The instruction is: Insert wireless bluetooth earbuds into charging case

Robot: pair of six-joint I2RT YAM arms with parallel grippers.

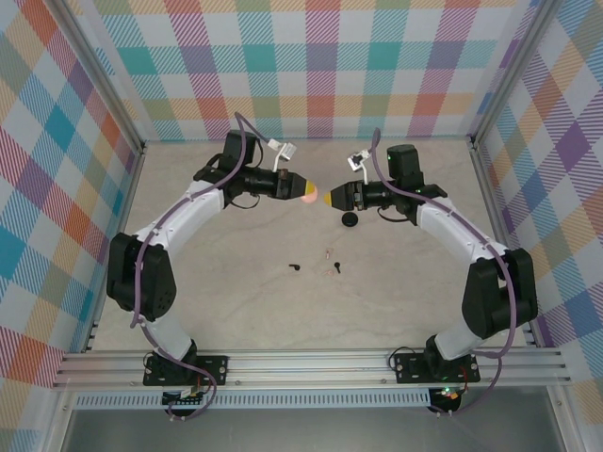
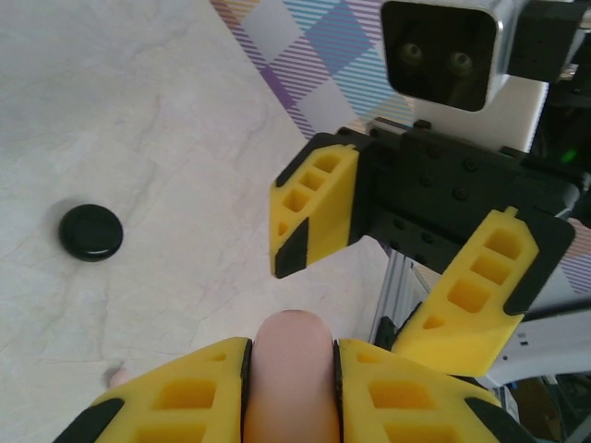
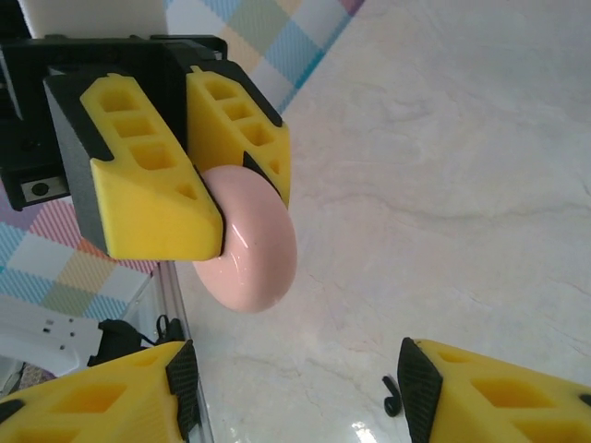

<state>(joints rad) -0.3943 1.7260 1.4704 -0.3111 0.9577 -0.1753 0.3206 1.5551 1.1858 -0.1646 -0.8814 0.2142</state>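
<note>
The two arms met nose to nose above the middle of the worktop (image 1: 236, 315). The left gripper (image 1: 298, 190) was clenched on the pink case (image 1: 310, 196), a smooth round disc pinched on edge between its yellow fingers (image 2: 175, 401). Much of the disc stuck out past the fingertips toward the other arm.

The right gripper (image 1: 331, 199) faced it from close by, released, with its jaws standing well apart and nothing between them. From the left wrist it looked tilted, one finger higher than the other. From the right wrist the pink case hung up off the surface, clear of the right fingers and not touching them.

The black case (image 1: 350, 219), another round disc, lay flat on the worktop just beside the right gripper, on the side toward the arm bases.

The earbuds (image 1: 334, 271) lay loose on the bare surface nearer the bases, well apart from both cases. A black earbud (image 1: 295, 267) sat by itself to the left. To its right was a small cluster where I could make out a dark piece and a couple of pale ones, though they were too small for me to say how each one lay. Bright checked cloth walls (image 1: 311, 66) closed in the worktop on three sides.
</note>
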